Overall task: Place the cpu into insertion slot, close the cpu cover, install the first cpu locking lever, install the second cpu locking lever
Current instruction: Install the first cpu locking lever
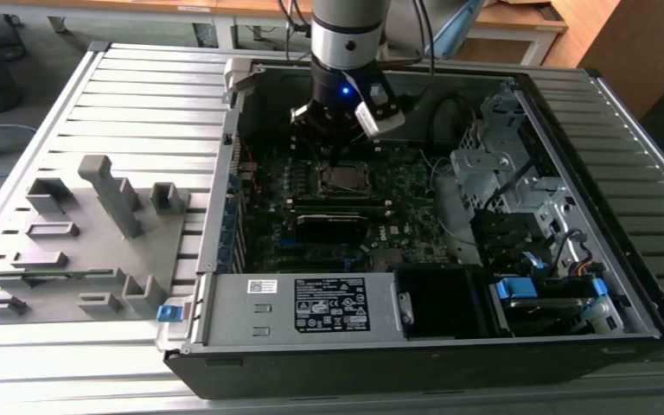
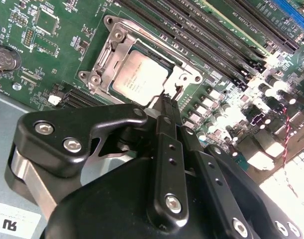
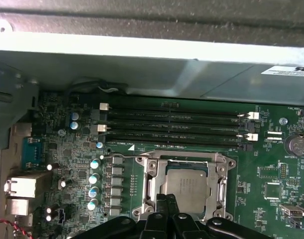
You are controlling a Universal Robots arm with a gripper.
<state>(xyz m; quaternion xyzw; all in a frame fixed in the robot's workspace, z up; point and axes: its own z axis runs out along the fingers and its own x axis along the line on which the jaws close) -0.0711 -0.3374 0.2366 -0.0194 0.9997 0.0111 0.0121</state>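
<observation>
While the gripper [image 2: 167, 102] hangs low inside an open computer case [image 1: 424, 367], its black fingers [image 2: 164, 130] are pressed together with nothing visibly between them. In both wrist views their tips sit at the near edge of the cpu cover [image 3: 151, 174]. This shiny metal frame is folded down flat.

Through its window shows the cpu [image 3: 187, 188], already seated in the insertion slot [image 3: 186, 164]. The chip lies flat, its dull grey metal top facing up out of the case. It is square, so it has no real long axis. Its edges run parallel to the long memory slots [image 3: 176, 124] farther on.

Placing the chip and closing the cover therefore look done. A thin wire lever [image 3: 117, 156] runs beside the frame, but I cannot tell whether it is latched, so the lever steps may remain. Farthest off stands the pale inner wall [image 3: 142, 50].
</observation>
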